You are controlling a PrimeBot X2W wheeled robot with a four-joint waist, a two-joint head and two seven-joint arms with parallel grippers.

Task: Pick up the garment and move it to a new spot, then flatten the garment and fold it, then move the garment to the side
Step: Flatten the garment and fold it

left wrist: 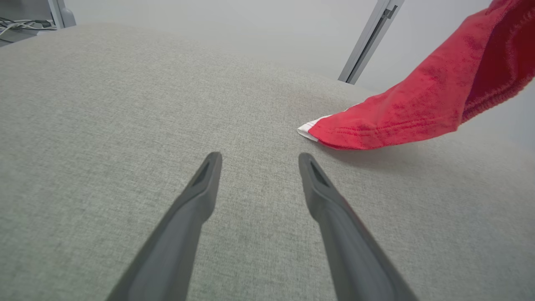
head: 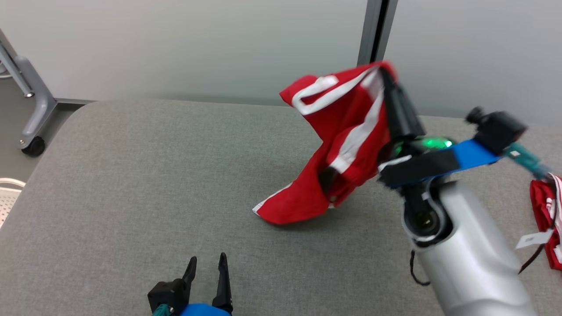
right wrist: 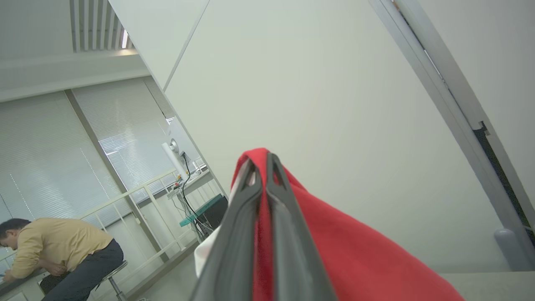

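A red garment (head: 340, 145) with white stripes hangs from my right gripper (head: 386, 72), which is raised above the grey padded table (head: 131, 175) and shut on the cloth's top edge. The garment's lower corner (head: 268, 210) still touches the table. In the right wrist view the two fingers (right wrist: 246, 200) press together on red fabric (right wrist: 334, 251). My left gripper (head: 207, 263) stands open low over the table's front, with nothing between its fingers. From the left wrist, the open left gripper (left wrist: 256, 161) points at the table, and the garment's trailing corner (left wrist: 376, 125) lies just ahead and to the right.
Another red and white garment (head: 546, 219) lies at the table's right edge. A grey wheeled stand (head: 30, 109) is off the table's far left corner. A seated person (right wrist: 54, 251) shows far off in the right wrist view.
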